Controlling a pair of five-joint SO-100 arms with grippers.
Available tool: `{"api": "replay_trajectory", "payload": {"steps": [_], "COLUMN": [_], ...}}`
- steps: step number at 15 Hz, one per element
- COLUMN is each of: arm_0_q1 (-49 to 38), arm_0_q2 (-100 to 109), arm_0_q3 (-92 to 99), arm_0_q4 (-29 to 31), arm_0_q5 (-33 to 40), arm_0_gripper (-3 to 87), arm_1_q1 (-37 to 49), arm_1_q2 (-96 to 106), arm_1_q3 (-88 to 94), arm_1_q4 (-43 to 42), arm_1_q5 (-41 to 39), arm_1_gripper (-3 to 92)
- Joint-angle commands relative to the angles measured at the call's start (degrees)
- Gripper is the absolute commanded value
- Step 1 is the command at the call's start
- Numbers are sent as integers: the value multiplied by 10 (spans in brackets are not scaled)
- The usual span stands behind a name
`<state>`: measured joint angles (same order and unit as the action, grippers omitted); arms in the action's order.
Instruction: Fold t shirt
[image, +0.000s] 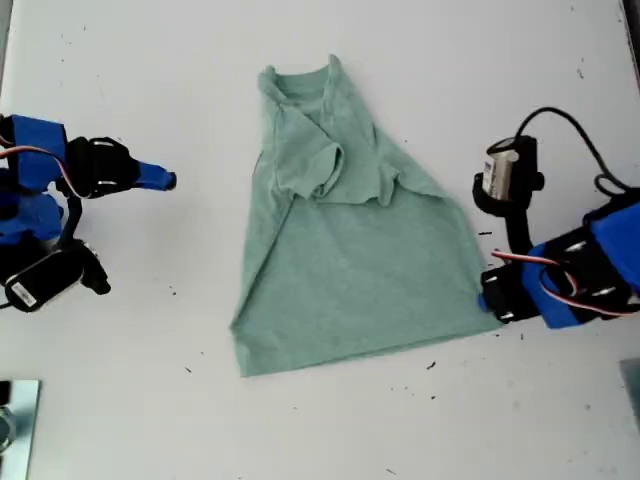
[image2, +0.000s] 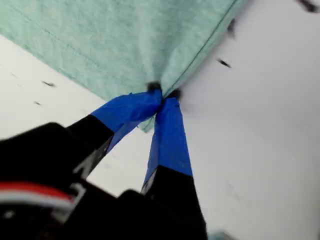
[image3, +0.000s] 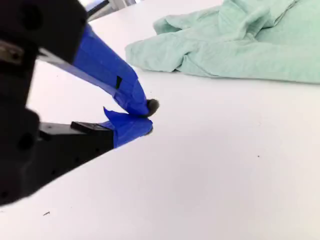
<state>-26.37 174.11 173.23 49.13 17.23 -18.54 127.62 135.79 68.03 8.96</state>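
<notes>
T shirt (image: 350, 280) pale sage-green, part-folded

Our first gripper (image2: 162, 95) sits low at the table's edge on the exterior view's right, blue-taped jaws pinched together on a corner of the t shirt (image: 350, 270). Our second gripper (image3: 145, 117) is near the table's edge on the exterior view's left, jaws closed with nothing between them, clear of the cloth
</notes>
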Motion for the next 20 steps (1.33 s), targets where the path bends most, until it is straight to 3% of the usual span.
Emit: {"api": "replay_trajectory", "payload": {"steps": [1, 3, 5, 10, 13, 14, 15, 20], "arm_0_q1": [2, -1, 0, 2, 4, 4, 4, 5], "arm_0_q2": [5, 9, 15, 15, 12, 12, 13, 14], "arm_0_q3": [-4, -5, -5, -8, -8, -9, -9, -9], "arm_0_q4": [-1, 0, 3, 5, 5, 5, 7, 7], "arm_0_q5": [6, 8, 7, 5, 4, 4, 2, 3], "arm_0_gripper": [-2, -2, -2, -2, -2, -2, -2, -2], "arm_1_q1": [40, 79, 92, 40, 30, 25, 22, 25], "arm_1_q2": [51, 1, -105, -490, -605, -624, -632, -345], "arm_1_q3": [-156, -307, -410, -754, -753, -750, -749, -795], "arm_1_q4": [158, 236, 252, 191, 82, 76, 76, 160], "arm_1_q5": [-55, -116, -158, -209, -217, -212, -225, -274], "arm_1_gripper": [-2, -2, -2, -2, -2, 24, 267, 265]}}
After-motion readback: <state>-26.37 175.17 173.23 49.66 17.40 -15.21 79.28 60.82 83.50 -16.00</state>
